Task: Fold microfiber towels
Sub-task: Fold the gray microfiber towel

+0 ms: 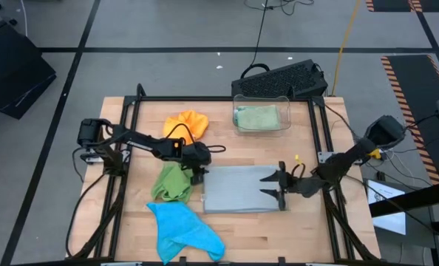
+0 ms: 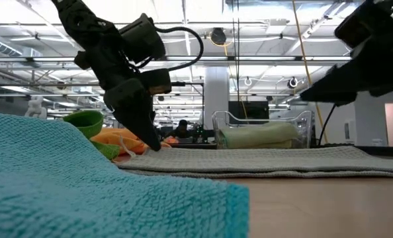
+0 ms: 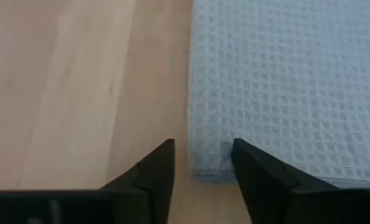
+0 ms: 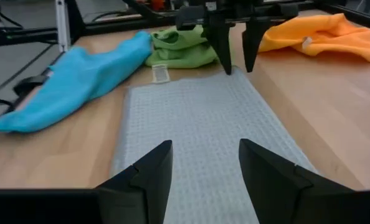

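The wooden table (image 1: 234, 148) holds most of the work undone: a grey waffle towel (image 1: 238, 188) lies flat near the middle, apparently folded once, while the blue towel (image 1: 182, 230), bright green towel (image 1: 171, 182) and orange towel (image 1: 188, 123) sit crumpled to its left. One pale green towel (image 1: 256, 117) rests folded in the clear bin (image 1: 262, 100). The left gripper (image 3: 202, 163) stands part-open astride the grey towel's corner; the right gripper (image 4: 203, 165) hovers open, empty, at the opposite edge
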